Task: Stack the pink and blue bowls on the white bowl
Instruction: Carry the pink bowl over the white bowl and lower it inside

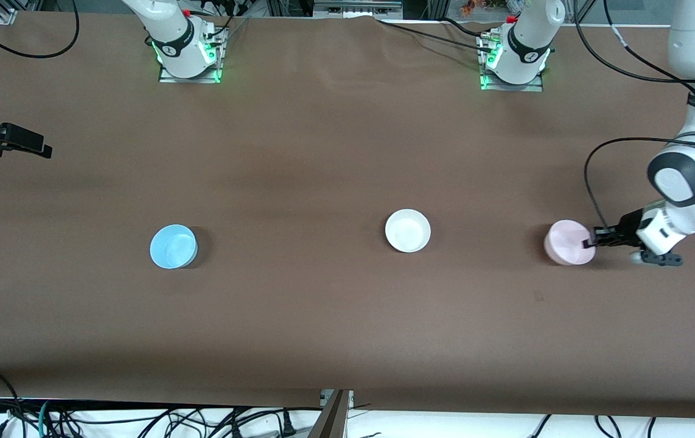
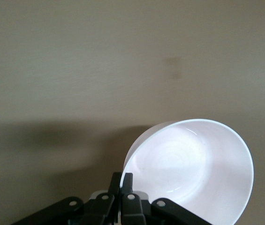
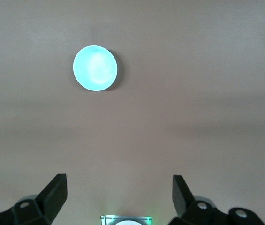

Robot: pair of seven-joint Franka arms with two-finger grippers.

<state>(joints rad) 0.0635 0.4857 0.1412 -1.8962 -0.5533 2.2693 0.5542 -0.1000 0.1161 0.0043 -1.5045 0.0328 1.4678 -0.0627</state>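
So the right gripper is parked up in the air over the table edge at the right arm's end, just waiting, and its fingers are spread wide with nothing between them. Next along is the blue bowl, sitting upright on the table by itself, well apart from everything else; the right wrist view looks straight down on it. Roughly mid-table is the white bowl, also upright, with nothing in it. Then toward the left arm's end there's the pink bowl, and the left gripper has clamped onto its rim on the side facing that arm, fingers pinched tight on the wall. In the left wrist view the pink bowl looks tipped. All three bowls sit in a loose row, none stacked.
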